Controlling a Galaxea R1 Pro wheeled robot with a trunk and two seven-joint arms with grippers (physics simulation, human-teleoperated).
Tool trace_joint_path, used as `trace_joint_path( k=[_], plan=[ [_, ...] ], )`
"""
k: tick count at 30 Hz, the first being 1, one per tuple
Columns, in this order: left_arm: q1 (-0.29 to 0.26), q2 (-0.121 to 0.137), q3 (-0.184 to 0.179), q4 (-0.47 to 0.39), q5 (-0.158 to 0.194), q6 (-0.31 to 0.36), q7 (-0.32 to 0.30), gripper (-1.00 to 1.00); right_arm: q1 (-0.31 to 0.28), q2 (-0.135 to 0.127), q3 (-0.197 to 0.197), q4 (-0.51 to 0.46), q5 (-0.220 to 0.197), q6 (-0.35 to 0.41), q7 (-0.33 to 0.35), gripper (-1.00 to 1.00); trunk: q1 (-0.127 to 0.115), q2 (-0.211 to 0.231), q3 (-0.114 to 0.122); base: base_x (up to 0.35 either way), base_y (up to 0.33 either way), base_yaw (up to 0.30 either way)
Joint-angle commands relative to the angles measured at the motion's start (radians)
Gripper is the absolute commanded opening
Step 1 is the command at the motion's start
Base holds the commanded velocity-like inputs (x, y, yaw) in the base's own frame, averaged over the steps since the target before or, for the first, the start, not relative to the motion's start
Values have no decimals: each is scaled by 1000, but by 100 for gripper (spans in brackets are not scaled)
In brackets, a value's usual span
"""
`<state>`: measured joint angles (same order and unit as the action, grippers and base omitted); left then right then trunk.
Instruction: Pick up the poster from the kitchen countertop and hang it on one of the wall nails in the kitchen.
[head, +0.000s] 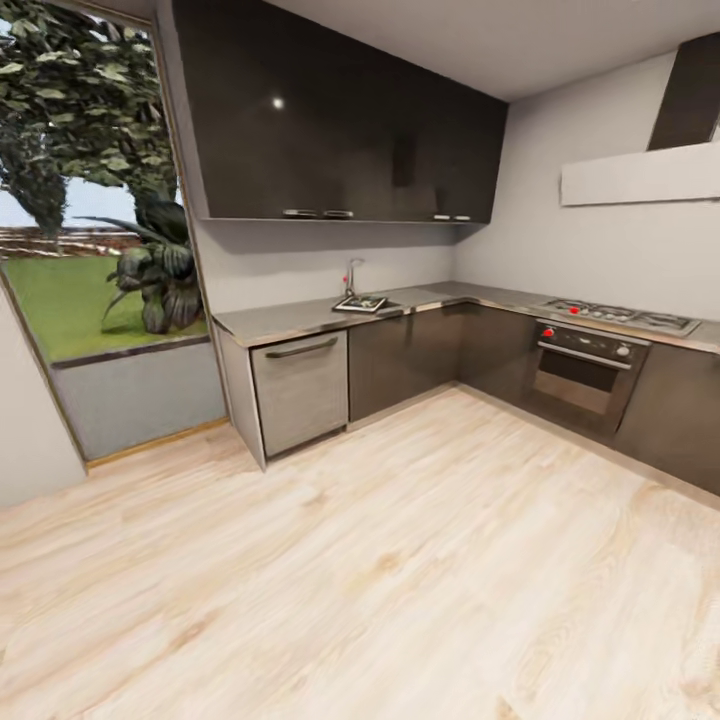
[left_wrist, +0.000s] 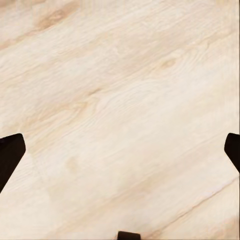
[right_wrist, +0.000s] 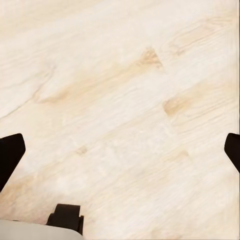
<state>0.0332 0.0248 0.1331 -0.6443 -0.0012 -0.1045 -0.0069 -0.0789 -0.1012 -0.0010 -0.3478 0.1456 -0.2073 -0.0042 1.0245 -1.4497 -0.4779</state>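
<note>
Across the room, the poster (head: 360, 303) lies flat on the kitchen countertop (head: 290, 320), a small dark rectangle with a white border in front of the tap (head: 350, 275). The grey L-shaped worktop runs along the back wall and turns down the right wall. The wall nails are too small to make out on the light grey walls. In the left wrist view my left gripper (left_wrist: 120, 150) is open over bare wood floor, its dark fingertips (left_wrist: 10, 157) far apart. In the right wrist view my right gripper (right_wrist: 120, 150) is also open above the floor, holding nothing.
Light wood floor (head: 400, 560) stretches between me and the cabinets. A steel dishwasher front (head: 300, 385) ends the counter's left side. An oven (head: 585, 375) and hob (head: 620, 317) stand at the right. Dark upper cabinets (head: 340, 120) hang above, and a large window (head: 90, 200) is on the left.
</note>
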Motion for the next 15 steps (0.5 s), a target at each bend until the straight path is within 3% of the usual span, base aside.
trace_joint_path(
  k=[1, 10, 15],
  plan=[
    [1, 0, 2, -1, 0, -1, -1, 100, -1, 0, 0, 1, 7, -3, 0, 100, 1, 0, 0, 303, -197, -298],
    [1, 0, 2, -1, 0, 0, -1, 100, -1, 0, 0, 1, 8, -3, 0, 100, 1, 0, 5, 297, -208, -294],
    [1, 0, 2, -1, 0, 0, -1, 100, -1, 0, -1, 1, 8, -3, 0, 100, 1, 0, 6, 305, -154, -105]
  ],
)
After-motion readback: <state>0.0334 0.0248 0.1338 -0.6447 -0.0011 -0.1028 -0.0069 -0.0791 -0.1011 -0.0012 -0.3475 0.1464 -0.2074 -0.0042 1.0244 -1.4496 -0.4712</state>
